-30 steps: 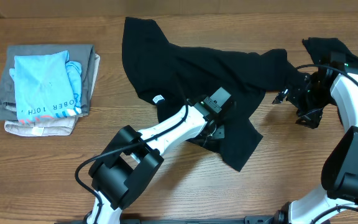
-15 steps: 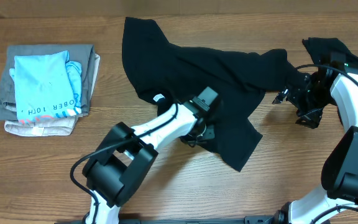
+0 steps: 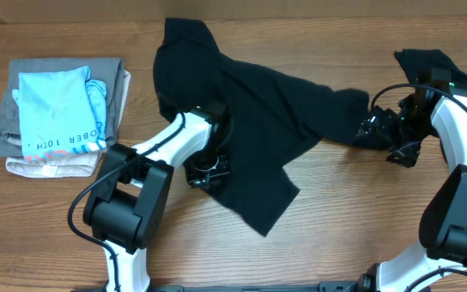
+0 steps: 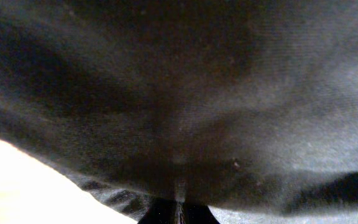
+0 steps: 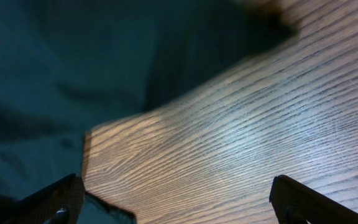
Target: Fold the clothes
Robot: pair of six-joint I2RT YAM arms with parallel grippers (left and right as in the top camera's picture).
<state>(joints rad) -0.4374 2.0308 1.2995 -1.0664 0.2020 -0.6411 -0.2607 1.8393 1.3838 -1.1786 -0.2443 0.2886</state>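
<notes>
Mid-table, black T-shirt (image 3: 258, 105) lies crumpled, one sleeve end near the right gripper (image 5: 179, 202), which is spread wide and holds nothing. The left gripper (image 3: 207, 168) is pinched tight on its near edge. Suggest pulling low and slow to flatten before folding.

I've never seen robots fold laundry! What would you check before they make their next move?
1. Left gripper gripping the black T-shirt: ok, shut on fabric.
2. Right gripper free: ok, open, only table showing between its fingers.
3. T-shirt spread flat: not ok, bunched and creased.
4. Folded stack out of the way: ok, lying apart at the left.
5. Which edge the left gripper holds: cannot tell, fabric fills its camera.
</notes>
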